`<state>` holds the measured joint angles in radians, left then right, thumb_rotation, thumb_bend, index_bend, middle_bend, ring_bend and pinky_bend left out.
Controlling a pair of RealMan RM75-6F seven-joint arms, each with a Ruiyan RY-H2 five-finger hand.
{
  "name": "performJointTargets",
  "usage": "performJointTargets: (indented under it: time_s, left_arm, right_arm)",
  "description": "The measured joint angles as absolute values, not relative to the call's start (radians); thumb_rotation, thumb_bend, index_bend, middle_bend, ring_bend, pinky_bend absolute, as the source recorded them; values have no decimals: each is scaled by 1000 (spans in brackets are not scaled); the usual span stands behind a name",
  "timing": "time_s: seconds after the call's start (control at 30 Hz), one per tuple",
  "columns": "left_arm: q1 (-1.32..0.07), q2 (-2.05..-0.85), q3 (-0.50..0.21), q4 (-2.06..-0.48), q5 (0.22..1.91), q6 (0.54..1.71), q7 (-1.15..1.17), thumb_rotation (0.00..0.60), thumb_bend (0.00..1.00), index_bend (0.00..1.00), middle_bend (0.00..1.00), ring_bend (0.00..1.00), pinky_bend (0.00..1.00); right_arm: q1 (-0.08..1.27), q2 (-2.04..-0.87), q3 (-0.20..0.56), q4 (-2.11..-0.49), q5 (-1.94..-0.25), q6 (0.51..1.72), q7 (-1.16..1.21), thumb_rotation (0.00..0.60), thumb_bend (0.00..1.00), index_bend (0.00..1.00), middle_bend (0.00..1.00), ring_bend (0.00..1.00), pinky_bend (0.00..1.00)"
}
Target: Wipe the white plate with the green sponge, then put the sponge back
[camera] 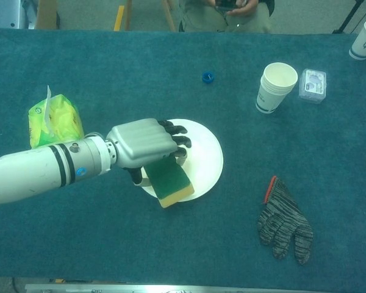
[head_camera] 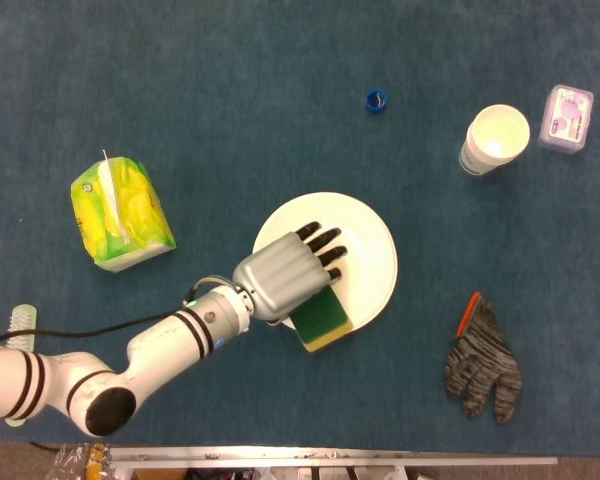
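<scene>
The white plate [head_camera: 365,240] [camera: 206,152] lies in the middle of the blue cloth. My left hand [head_camera: 288,275] [camera: 145,143] reaches over its near left part and holds the green sponge [head_camera: 323,317] [camera: 171,179], yellow layer toward the near side. The sponge sits at the plate's near rim, partly hanging past it. Whether it presses on the plate I cannot tell. My right hand shows in neither view.
A green-yellow packet [head_camera: 120,213] [camera: 53,119] lies to the left. Far right stand a paper cup [head_camera: 496,139] [camera: 273,87] and a small plastic box [head_camera: 566,117] [camera: 312,85]. A blue cap [head_camera: 375,100] [camera: 208,77] lies beyond the plate, a grey glove [head_camera: 482,363] [camera: 284,223] near right.
</scene>
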<state>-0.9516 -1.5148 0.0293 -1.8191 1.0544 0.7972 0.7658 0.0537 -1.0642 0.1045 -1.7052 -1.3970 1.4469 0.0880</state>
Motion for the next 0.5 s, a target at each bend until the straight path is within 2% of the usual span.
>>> performJointTargets:
  time_s: [0.5]
  left_arm:
    - [-1025,-1591,31,-1753,960,788,807,600,215,428,128,0,82]
  right_arm:
    - [51,-1063,108,-1697,-1387,1449,95,600,199,0,22,0,212]
